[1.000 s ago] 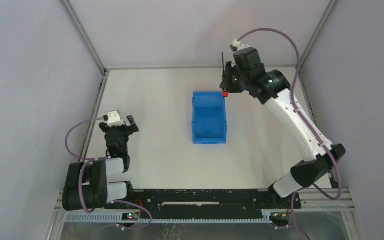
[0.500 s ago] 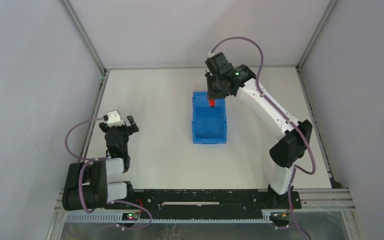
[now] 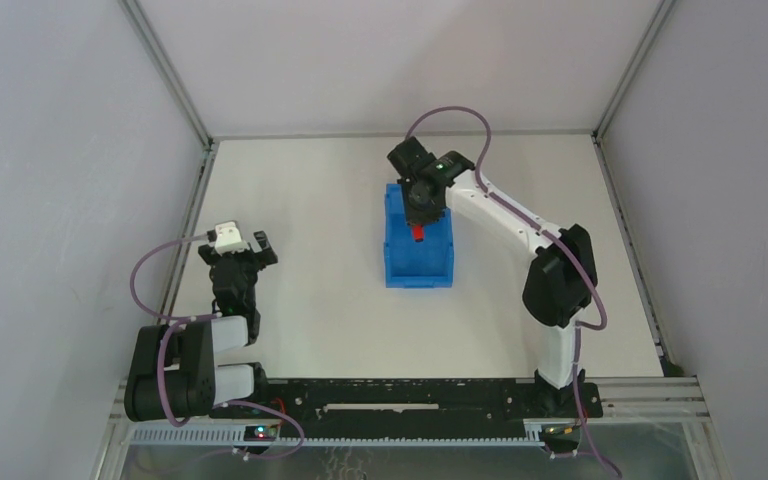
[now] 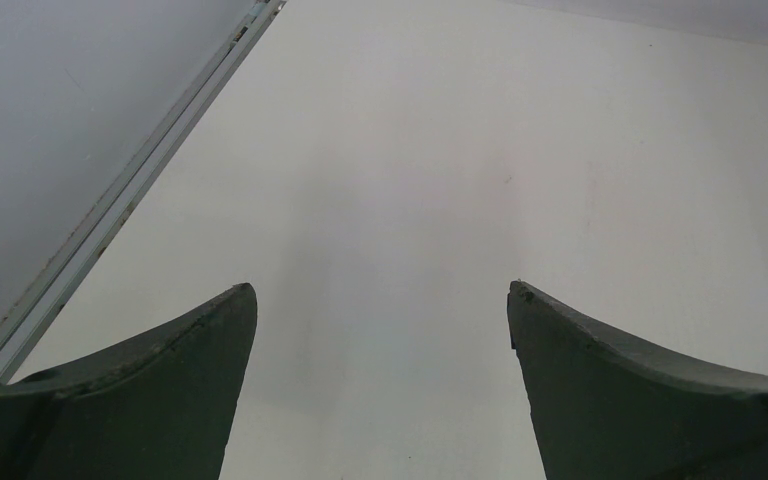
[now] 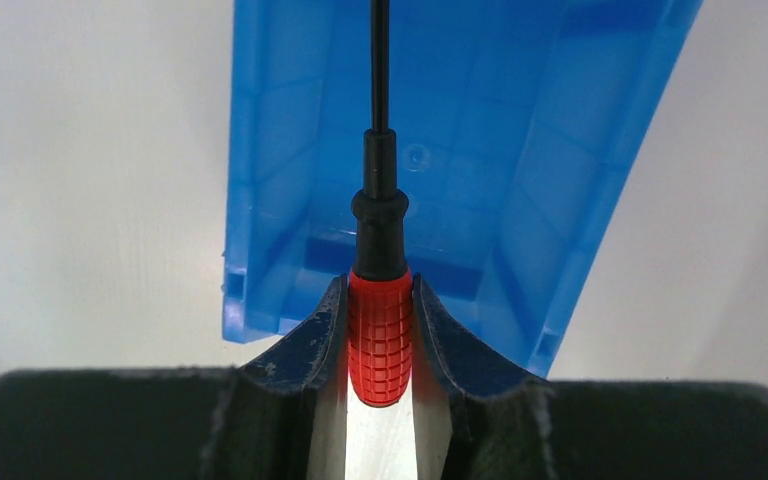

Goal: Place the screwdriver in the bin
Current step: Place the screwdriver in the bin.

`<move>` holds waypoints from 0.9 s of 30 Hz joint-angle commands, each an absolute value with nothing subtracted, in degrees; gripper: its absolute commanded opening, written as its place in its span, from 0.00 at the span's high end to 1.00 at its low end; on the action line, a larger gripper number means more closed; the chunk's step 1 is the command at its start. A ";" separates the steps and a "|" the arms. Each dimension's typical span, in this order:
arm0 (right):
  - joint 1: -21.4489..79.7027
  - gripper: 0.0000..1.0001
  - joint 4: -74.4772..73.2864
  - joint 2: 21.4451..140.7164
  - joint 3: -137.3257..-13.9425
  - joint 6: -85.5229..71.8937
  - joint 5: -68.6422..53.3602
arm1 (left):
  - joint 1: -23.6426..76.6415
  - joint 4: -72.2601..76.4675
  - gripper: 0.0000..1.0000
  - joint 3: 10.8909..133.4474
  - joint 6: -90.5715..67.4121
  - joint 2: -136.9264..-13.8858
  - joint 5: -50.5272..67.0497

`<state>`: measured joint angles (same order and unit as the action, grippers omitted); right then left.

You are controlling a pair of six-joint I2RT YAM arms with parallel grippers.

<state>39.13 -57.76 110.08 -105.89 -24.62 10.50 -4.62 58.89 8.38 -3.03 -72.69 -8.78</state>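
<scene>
The blue bin sits in the middle of the table, open top up; it also fills the upper half of the right wrist view. My right gripper hangs over the far part of the bin, shut on the screwdriver. In the right wrist view the gripper clamps the red handle and the thin black shaft points out over the bin's inside. My left gripper rests at the left of the table; in the left wrist view it is open and empty.
Grey enclosure walls and metal frame rails close in the white table on three sides. The right arm's links reach over the table right of the bin. A rail runs along the left wrist view's left side.
My right gripper has carried the screwdriver from beside the bin's far right corner leftward and nearer, to above the bin's inside. The left arm has not moved.
</scene>
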 commanded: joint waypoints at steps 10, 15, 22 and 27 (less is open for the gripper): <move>40.34 0.87 -49.27 113.82 -97.64 -30.43 12.34 | -4.29 60.73 0.00 10.81 -2.06 -71.93 -9.22; 40.51 0.85 -47.33 116.20 -96.44 -32.26 13.04 | -4.25 60.73 0.00 10.81 -2.05 -71.98 -9.20; 40.69 0.80 -46.14 119.20 -95.80 -34.00 14.50 | -4.28 60.73 0.00 10.83 -2.08 -71.98 -9.23; 40.78 0.72 -46.01 120.21 -95.59 -34.50 15.19 | -4.24 60.73 0.00 10.81 -2.08 -71.96 -9.23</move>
<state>40.12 -47.40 119.87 -95.90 -32.53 13.04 -4.62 58.89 8.36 -3.03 -72.69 -8.78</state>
